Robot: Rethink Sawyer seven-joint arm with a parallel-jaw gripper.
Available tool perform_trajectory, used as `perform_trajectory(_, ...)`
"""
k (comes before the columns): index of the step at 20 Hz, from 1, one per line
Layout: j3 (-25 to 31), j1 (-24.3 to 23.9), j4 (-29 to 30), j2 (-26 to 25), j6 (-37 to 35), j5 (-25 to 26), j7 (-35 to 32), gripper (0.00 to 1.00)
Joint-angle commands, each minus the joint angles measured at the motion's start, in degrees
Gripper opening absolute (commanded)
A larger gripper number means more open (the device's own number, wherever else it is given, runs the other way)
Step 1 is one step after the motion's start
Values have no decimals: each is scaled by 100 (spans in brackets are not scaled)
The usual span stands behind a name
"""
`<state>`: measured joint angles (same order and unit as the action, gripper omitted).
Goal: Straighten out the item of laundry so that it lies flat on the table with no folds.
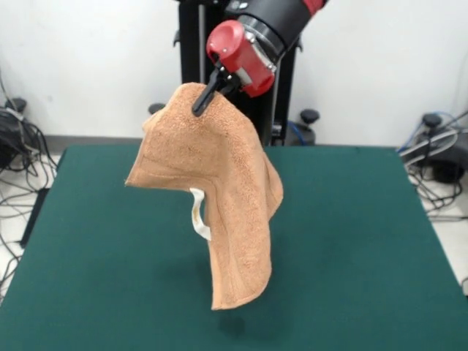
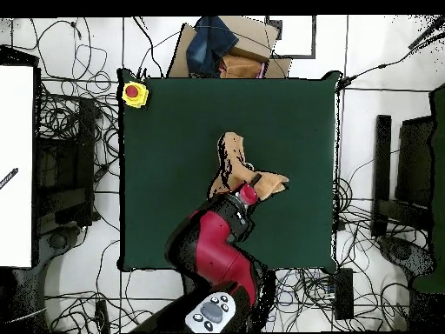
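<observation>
The peach-orange towel (image 1: 219, 190) hangs crumpled in the air above the dark green table (image 1: 351, 256), clear of its top. A white tag loop shows on its front. My gripper (image 1: 206, 95) is shut on the towel's top edge and holds it up. In the overhead view the towel (image 2: 235, 161) shows near the table's (image 2: 174, 130) middle, with my gripper (image 2: 247, 191) at its near side and my red arm over part of it.
A yellow box with a red button (image 2: 134, 94) sits at a table corner. A cardboard box with dark cloth (image 2: 226, 48) stands beyond the table's far edge. Cables lie on the floor all round. The robot's pedestal (image 1: 191, 44) stands behind the table.
</observation>
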<state>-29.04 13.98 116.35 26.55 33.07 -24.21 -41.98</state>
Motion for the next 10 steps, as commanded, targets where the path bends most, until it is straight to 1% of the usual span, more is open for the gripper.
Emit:
perform_trajectory(1, 484, 134, 3, -76, -705, -224, -1442, 0)
perform_trajectory(6, 371, 326, 11, -118, -908, -404, -1479, 0)
perform_trajectory(10, 350, 359, 21, -109, -999, -400, -1512, 0)
